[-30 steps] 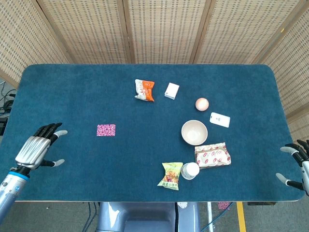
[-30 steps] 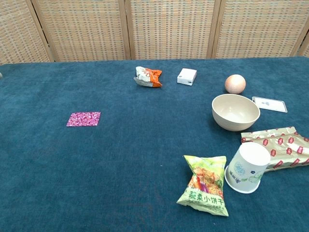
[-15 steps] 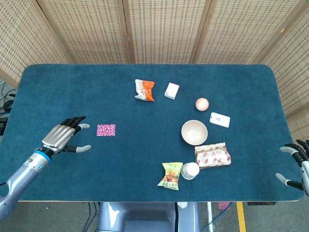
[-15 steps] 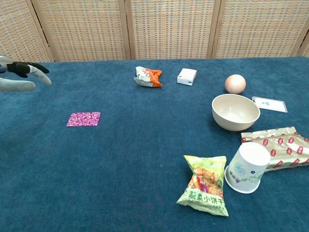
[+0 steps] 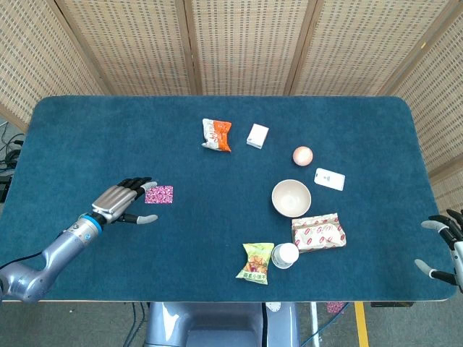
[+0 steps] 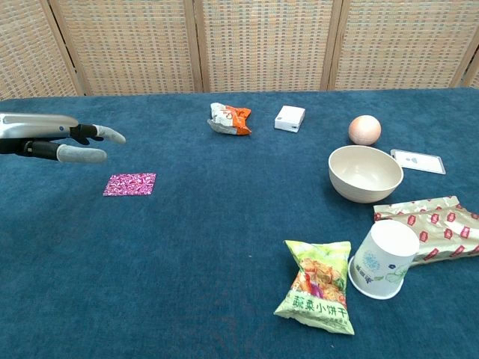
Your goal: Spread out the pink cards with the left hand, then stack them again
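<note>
The pink cards [image 5: 158,194] lie in one neat stack toward the surface's [image 5: 217,246] left edge, untouched. The left hand [image 5: 121,201] hovers just beside them, fingers [image 6: 93,134] extended and empty, apparently lined up to fan them out.

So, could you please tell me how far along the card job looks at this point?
Nothing is done yet: the pink cards lie in one neat stack on the table. In hand is the approach: the left hand is beside the stack, fingers extended toward it, raised above the cloth in the chest view. Spreading and restacking remain. The right hand sits open at the table's edge.
</note>
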{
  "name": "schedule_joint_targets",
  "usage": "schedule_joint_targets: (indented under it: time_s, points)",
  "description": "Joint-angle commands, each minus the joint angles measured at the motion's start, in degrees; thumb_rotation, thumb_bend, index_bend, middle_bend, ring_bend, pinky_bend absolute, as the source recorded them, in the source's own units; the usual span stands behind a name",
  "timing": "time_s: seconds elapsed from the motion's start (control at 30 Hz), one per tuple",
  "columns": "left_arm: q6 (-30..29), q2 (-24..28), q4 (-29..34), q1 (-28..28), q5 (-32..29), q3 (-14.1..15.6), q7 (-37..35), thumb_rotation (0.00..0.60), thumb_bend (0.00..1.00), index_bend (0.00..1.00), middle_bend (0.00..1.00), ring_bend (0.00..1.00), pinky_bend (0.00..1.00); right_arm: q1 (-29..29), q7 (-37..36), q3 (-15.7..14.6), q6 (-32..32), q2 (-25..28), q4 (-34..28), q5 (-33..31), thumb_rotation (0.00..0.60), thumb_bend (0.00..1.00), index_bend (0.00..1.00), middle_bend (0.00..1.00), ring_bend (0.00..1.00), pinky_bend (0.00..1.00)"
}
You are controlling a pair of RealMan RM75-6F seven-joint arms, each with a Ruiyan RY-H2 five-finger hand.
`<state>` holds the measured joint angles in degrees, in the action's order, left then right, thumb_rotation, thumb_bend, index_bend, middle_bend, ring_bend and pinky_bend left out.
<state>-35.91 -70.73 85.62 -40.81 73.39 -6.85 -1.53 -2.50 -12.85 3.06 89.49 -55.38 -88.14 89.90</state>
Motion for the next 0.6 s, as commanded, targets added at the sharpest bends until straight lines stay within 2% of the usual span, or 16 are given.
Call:
schedule_joint_targets:
  time_s: [0.03, 0.6]
  points:
    - [0.3, -1.0, -0.9, -0.6, -0.4, 0.5, -0.2, 0.052, 0.00, 0.05, 0.00, 0.00, 0.06, 0.2, -0.1, 0.0, 0.2, 0.0, 0.1, 0.0, 0.600, 0.14, 0.32, 0.28, 0.15, 0.08]
    - [3.1, -6.8, -6.7, -3.1, -4.9, 2.2, 1.0, 0.049, 0.00, 0.05, 0.00, 0.00, 0.06, 1.0, -1.0, -0.1, 0.8, -0.1, 1.0, -0.4, 0.600, 0.14, 0.32, 0.28, 0.15, 0.08]
